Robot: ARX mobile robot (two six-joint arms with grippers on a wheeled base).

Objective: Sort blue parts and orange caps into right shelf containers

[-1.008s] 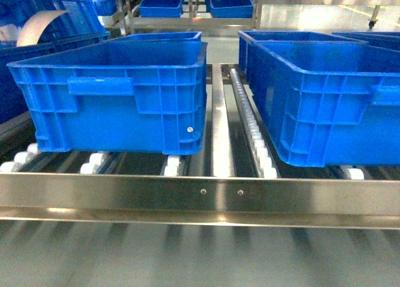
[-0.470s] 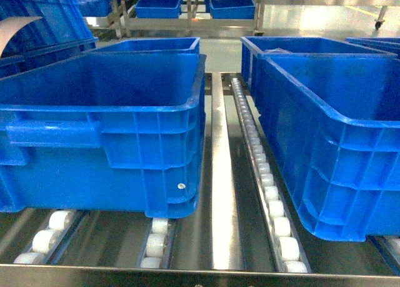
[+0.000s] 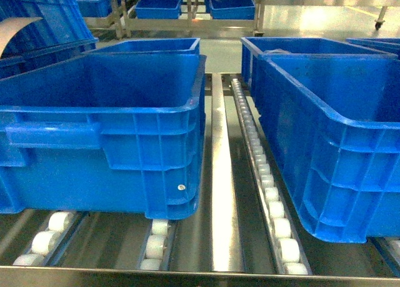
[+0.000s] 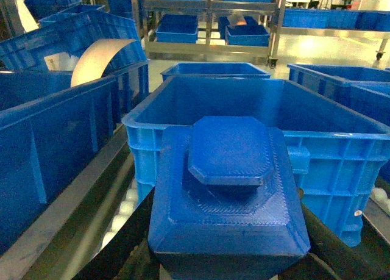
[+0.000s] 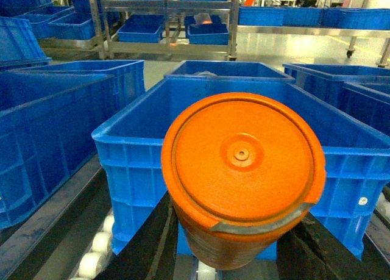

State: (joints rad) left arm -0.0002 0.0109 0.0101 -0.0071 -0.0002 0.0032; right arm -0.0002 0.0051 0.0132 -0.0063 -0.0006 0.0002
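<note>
The left pincer [image 4: 228, 255] holds a blue part [image 4: 226, 191], a chunky block with a raised eight-sided top, gripped low so its broad face points at the wrist camera. The right pincer [image 5: 234, 255] clamps an orange cap [image 5: 242, 170], a round lid with a small hub at its centre, held the same way. Dark jaws flank each piece at the bottom edge of its wrist view; neither pincer shows in the head view.

Each piece sits just short of a blue crate: the left crate [image 3: 106, 121] lies beyond the part, the right crate [image 3: 337, 112] beyond the cap. Both crates rest on a roller shelf [image 3: 265, 181], open tops up, with a steel rail [image 3: 220, 193] between them. From here both look empty. Carrying one sort in each arm would let each go straight into its own crate. Judging by this, the drop is not yet made; each piece needs to clear the near rim first.
</note>
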